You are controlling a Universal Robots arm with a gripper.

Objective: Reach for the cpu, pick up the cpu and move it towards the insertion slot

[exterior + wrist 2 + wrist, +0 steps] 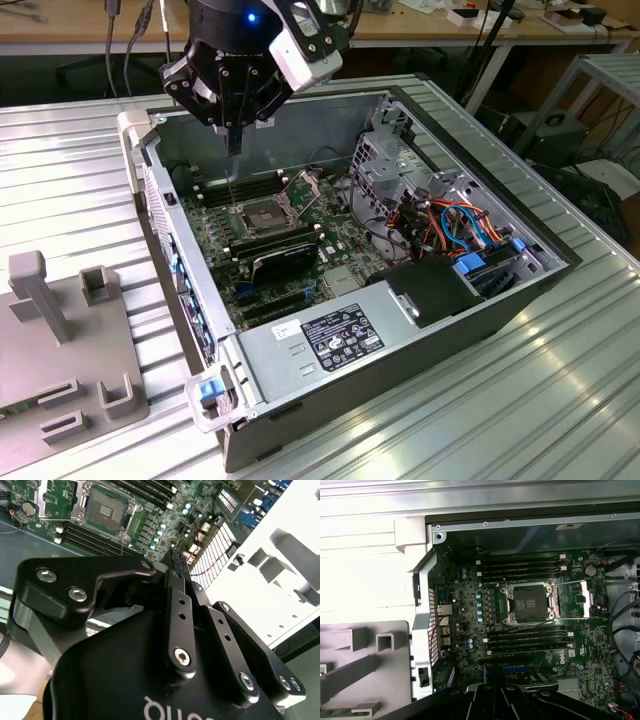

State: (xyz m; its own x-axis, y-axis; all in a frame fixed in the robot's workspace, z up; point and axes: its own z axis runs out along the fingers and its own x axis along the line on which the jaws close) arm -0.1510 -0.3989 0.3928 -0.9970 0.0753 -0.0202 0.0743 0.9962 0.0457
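Note:
My gripper (234,147) hangs over the open computer case, a short way above the insertion slot (262,216) and slightly toward the exterior view's left of it. Its black fingers (176,587) are pressed together, with nothing between them. The insertion slot (529,603) is a square socket with a dark centre and a silver frame. Its hinged metal plate (303,186) is swung up, and the socket's dark centre is bare in both wrist views.
Long black memory slots (525,567) run on both sides of the socket. A black card (285,262), a power supply (340,340), a drive cage (390,160) and coloured cables (450,225) fill the rest of the case. A grey parts fixture (60,330) lies on the ribbed table.

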